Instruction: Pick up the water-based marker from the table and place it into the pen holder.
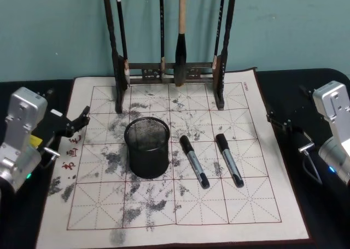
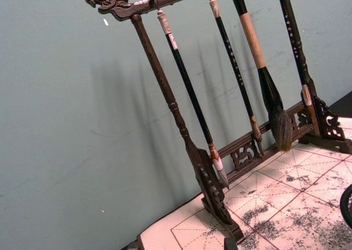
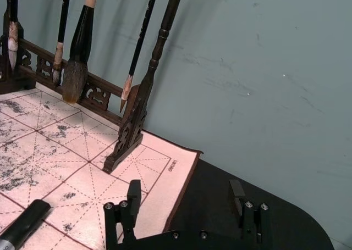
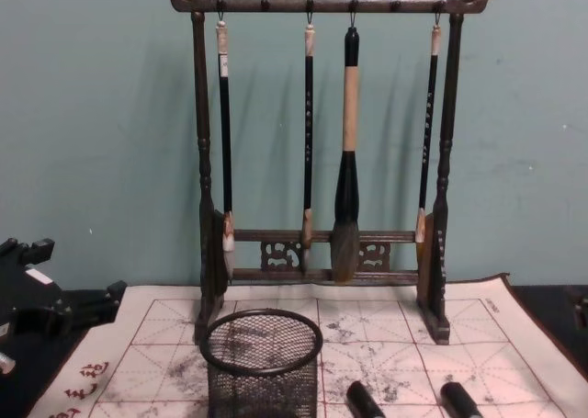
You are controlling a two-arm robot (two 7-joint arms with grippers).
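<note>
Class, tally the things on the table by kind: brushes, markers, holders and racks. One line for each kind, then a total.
Brushes: 4
Markers: 2
Pen holder: 1
Brush rack: 1
Total: 8

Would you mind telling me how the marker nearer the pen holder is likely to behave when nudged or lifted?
The marker looks like a smooth round barrel lying flat on the mat, so a sideways nudge would probably roll it. It appears rigid and slim, so likely light, though perhaps slippery.
</note>
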